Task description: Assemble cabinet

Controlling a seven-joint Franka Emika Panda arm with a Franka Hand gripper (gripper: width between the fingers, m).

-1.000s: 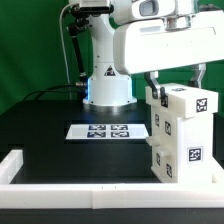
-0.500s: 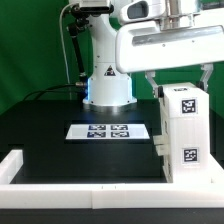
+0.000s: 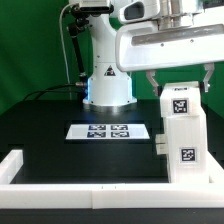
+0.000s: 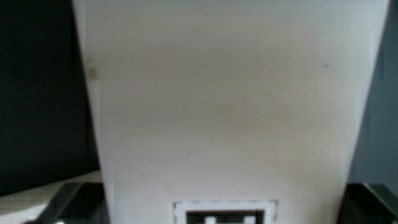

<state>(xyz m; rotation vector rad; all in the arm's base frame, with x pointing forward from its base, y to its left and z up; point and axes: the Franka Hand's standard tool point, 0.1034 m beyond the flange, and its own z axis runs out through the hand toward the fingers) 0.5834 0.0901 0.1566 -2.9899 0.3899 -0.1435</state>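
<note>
The cabinet is a tall white box with black-and-white tags. It stands upright on the black table at the exterior view's right, its tagged face square to the camera. My gripper is at its top, with one dark finger on each side of the box. In the wrist view the white cabinet panel fills the picture between the gripper's two dark fingers, with a tag at the edge. The jaws are shut on the cabinet's sides.
The marker board lies flat on the table in front of the robot base. A long white border rail runs along the table's near edge and up the exterior view's left side. A green backdrop is behind.
The cabinet has turned in my grip from an angled pose showing two faces to one face square to the camera. The gripper has stayed over it.
</note>
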